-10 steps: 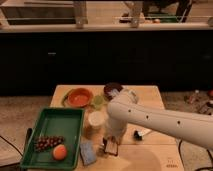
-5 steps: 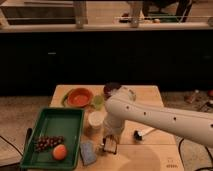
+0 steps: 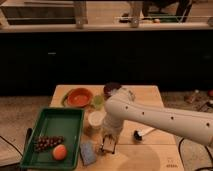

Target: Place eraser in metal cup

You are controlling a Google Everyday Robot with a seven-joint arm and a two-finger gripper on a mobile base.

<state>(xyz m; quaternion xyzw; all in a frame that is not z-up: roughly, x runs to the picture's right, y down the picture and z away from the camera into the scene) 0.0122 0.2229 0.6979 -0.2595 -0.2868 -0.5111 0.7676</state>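
Observation:
The eraser (image 3: 87,152), a flat blue-grey block, lies on the wooden table (image 3: 150,95) near its front edge, just right of the green tray. My gripper (image 3: 108,145) points down from well above the table, on the eraser's right side. The metal cup (image 3: 111,90), dark and round, stands at the back of the table, partly hidden behind my white arm (image 3: 150,117). The eraser lies flat on the table.
A green tray (image 3: 50,125) at the left holds dark grapes (image 3: 47,142) and an orange fruit (image 3: 59,152). An orange bowl (image 3: 79,97), a small green cup (image 3: 98,101) and a white cup (image 3: 95,120) stand mid-table. A white pen-like object (image 3: 144,133) lies at the right.
My arm has shifted slightly to the left. The gripper stays well above the table, and the eraser has not moved.

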